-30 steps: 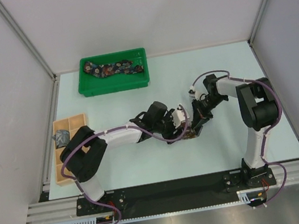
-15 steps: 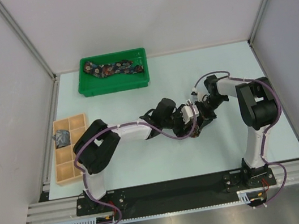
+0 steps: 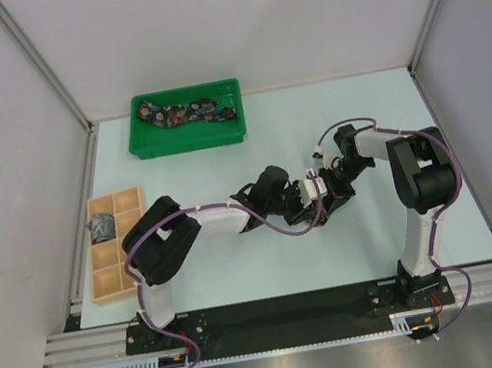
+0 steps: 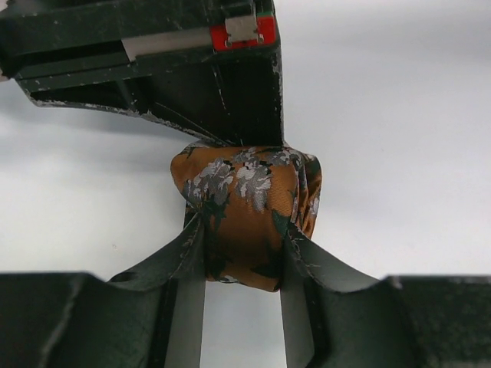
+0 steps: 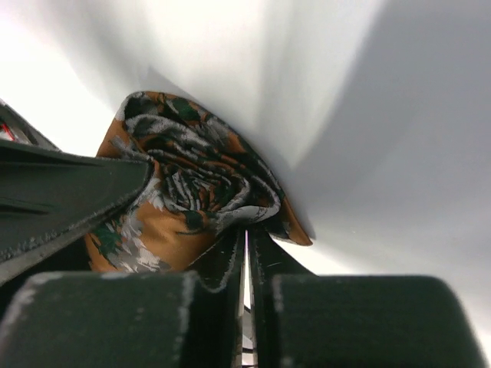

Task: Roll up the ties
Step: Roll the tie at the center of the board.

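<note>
Your L fingers sit one on each side of the rust-brown tie, both touching it, and the fabric bulges just past the tips, so that reads as a hold on the roll. Your R fingers are all but shut, with only a sliver between them. Their tips butt against the roll's spiral end. Can't tell whether a layer of cloth is nipped in there.

The roll is off the surface or only just on it, can't tell which. It's caught between the two sets of fingers about mid-surface, a bit right of centre and well away from every edge. It looks wound up w/ the pointed end sticking out loose.

Progress, judging by how things lie:
- The grey-blue tie looks rolled and sits in a far compartment of the wooden box at the left edge.
- The rust-brown one is rolled but not yet put away.
- The dark navy tie lies unrolled along the green tray nr the far-left corner. That one's all to do.
</note>
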`<control>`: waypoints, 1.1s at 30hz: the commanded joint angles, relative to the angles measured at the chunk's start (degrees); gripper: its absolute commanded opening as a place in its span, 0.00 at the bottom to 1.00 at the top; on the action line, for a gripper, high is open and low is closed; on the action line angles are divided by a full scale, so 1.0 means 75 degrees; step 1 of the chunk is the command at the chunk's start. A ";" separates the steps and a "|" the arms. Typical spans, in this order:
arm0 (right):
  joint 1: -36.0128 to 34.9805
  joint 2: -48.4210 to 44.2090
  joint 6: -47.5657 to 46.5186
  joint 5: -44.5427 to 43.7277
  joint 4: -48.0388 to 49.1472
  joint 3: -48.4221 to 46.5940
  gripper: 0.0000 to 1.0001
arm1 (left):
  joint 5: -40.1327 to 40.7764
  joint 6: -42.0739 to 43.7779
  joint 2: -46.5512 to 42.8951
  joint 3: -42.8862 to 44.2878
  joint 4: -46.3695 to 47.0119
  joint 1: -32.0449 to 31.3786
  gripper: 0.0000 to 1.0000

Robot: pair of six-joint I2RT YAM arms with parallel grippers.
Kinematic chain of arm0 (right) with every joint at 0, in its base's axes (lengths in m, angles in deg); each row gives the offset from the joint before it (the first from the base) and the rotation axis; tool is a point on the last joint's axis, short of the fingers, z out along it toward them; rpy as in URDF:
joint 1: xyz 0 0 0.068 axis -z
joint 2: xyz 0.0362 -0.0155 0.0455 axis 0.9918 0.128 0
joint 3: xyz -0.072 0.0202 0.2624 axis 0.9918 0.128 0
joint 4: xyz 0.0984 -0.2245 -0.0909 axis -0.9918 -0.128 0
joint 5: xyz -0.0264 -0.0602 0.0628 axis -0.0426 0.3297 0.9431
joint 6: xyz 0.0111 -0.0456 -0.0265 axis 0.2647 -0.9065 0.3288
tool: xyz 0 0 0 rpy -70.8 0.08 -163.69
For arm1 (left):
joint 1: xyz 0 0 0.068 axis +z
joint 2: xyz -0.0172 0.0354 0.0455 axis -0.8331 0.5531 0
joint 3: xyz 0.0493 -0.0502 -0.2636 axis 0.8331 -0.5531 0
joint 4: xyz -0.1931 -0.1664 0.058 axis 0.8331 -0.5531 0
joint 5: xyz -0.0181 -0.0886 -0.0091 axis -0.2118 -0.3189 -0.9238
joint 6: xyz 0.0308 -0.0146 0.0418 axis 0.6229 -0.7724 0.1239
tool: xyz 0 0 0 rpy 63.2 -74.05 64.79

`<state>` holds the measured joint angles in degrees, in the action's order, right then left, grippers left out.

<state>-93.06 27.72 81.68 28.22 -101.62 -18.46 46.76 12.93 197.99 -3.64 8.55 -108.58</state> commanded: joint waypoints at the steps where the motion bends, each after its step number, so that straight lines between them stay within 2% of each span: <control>1: 0.0028 -0.0069 -0.0187 0.0737 -0.0148 -0.0180 0.17 | 0.0540 0.0259 -0.0207 -0.0744 -0.0645 -0.0147 0.27; 4: 0.0322 -0.0210 -0.0292 0.1125 -0.0383 -0.0193 0.26 | 0.0751 0.0270 -0.0266 -0.0956 -0.0646 -0.0158 0.26; 11: 0.0861 -0.0397 -0.0492 0.1980 -0.0688 -0.0099 0.41 | 0.0916 0.0247 -0.0289 -0.1073 -0.0634 -0.0170 0.26; 18: 0.1096 -0.0444 -0.0456 0.3011 -0.0641 -0.0099 0.47 | 0.0998 0.0247 -0.0219 -0.1015 -0.0657 -0.0194 0.26; 21: 0.1072 -0.0398 -0.0422 0.3153 -0.0583 -0.0040 0.61 | 0.1045 0.0212 -0.0184 -0.1003 -0.0681 -0.0240 0.26; 26: 0.0733 -0.0245 -0.0339 0.2605 -0.0501 -0.0017 0.59 | 0.1115 0.0165 -0.0172 -0.1003 -0.0657 -0.0264 0.27; 30: 0.0498 -0.0105 -0.0304 0.2076 -0.0407 -0.0005 0.47 | 0.1162 0.0072 -0.0277 -0.1027 -0.0634 -0.0264 0.29; 33: 0.0416 0.0012 -0.0327 0.1888 -0.0407 0.0018 0.42 | 0.1185 0.0036 -0.0336 -0.1050 -0.0634 -0.0264 0.30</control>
<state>-88.88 26.93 79.30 45.23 -104.74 -18.46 52.97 13.91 195.13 -9.04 12.68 -110.31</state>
